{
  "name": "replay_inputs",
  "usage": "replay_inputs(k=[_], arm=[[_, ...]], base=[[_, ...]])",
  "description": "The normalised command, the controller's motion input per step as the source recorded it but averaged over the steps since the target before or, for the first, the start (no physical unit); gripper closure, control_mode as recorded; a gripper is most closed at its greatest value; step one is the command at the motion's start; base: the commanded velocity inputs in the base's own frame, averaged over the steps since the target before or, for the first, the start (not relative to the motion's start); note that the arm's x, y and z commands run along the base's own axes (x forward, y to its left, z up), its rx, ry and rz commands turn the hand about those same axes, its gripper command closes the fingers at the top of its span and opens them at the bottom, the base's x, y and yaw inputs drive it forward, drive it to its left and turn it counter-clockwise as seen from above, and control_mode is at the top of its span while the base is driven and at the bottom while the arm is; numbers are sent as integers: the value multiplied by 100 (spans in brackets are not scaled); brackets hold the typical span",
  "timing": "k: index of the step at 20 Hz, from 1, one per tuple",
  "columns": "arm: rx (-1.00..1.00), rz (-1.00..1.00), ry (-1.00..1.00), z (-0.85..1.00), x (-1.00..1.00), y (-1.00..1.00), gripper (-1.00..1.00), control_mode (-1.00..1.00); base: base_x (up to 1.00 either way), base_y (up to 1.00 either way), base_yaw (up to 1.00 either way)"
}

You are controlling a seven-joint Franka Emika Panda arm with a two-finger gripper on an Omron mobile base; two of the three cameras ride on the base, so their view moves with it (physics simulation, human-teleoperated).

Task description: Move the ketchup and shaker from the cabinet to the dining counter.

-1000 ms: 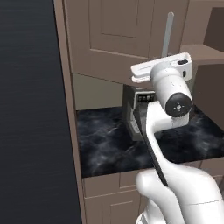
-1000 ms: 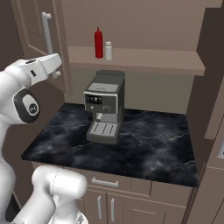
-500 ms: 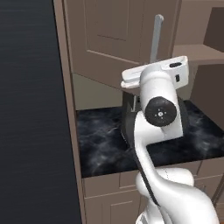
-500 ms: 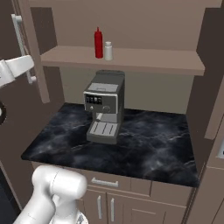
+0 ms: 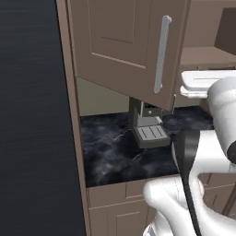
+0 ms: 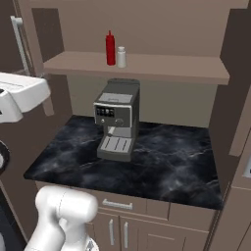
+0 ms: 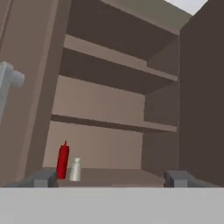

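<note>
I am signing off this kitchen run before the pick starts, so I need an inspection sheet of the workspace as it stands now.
Surface: black marble worktop below the cabinet, bare apart from the coffee machine.
Job's things: ketchup and shaker stand upright side by side on the lowest shelf of the cabinet, shaker to the right of the ketchup in the right base view; neither is held.
Clutter: coffee machine under the shelf.
Grippers: gripper open, holding nothing, facing the shelf, short of both things.
Cables: nothing seen.
Surroundings: cabinet door swung open, silver bar handle; drawer fronts below the worktop.
</note>
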Motion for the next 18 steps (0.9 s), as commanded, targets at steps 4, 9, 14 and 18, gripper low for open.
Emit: replay_inputs(k=[4,9,14,18], arm=[[23,7,0,28,-22,-97,-100,-100],[20,20,17,15,73,-29,-100,-100],[13,37,35,0,97,0,-100,-100],[16,45,34,0,69,4,-100,-100]], base=[[0,0,0],[0,0,0],[0,0,0],[0,0,0]])
